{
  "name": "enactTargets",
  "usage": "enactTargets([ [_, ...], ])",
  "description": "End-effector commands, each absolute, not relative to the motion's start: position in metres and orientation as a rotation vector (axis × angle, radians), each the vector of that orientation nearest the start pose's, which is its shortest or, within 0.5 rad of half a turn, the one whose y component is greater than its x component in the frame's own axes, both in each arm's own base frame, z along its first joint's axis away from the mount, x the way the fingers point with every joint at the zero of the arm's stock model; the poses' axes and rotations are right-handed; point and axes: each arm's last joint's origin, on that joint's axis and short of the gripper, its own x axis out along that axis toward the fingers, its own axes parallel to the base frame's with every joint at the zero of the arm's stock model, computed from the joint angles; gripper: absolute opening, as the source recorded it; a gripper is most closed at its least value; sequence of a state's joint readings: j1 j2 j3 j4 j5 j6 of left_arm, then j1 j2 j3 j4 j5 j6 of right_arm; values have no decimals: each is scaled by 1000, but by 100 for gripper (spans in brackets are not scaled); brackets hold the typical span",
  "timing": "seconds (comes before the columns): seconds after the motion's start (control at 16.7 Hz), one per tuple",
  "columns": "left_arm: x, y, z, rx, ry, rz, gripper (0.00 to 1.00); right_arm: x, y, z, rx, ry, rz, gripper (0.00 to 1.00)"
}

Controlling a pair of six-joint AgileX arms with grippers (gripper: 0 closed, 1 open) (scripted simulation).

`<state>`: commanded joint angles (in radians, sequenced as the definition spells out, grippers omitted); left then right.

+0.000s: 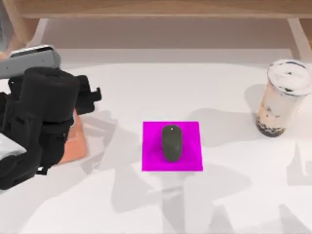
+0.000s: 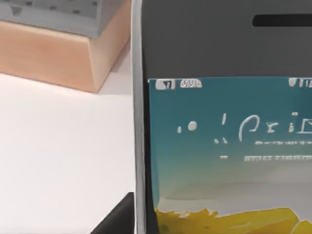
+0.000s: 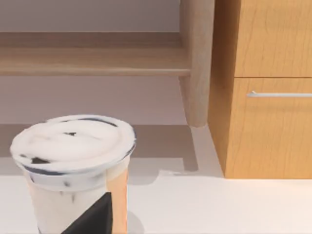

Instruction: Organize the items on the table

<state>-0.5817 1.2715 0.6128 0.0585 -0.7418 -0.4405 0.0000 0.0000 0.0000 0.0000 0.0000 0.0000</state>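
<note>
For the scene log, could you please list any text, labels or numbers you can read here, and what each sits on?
Smartphone screen, left wrist view: a large line, smaller lines beneath it and status-bar marks, all too blurred to read.
Bubble-tea cup, computer mouse, magenta pad: no writing to be seen.

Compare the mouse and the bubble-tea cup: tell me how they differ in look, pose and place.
The mouse is dark grey, low and oval; the bubble-tea cup is clear, tall and upright, with dark pearls at its bottom. The mouse lies on the magenta pad at the table's middle; the cup stands straight on the white table, near its right edge. Neither is held by a gripper.
</note>
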Motion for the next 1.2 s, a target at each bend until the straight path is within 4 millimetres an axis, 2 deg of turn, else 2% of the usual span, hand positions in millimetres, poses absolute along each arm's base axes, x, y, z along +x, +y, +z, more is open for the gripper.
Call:
enactTargets([
  [0.48,223,-121,198,-69,430,261,98,106,-1,160,0,0,0,100],
  [1.08,222,-121,198,-71,428,263,100,106,-1,160,0,0,0,100],
  [1.2,215,-121,197,-64,433,261,100,106,-1,160,0,0,0,100],
])
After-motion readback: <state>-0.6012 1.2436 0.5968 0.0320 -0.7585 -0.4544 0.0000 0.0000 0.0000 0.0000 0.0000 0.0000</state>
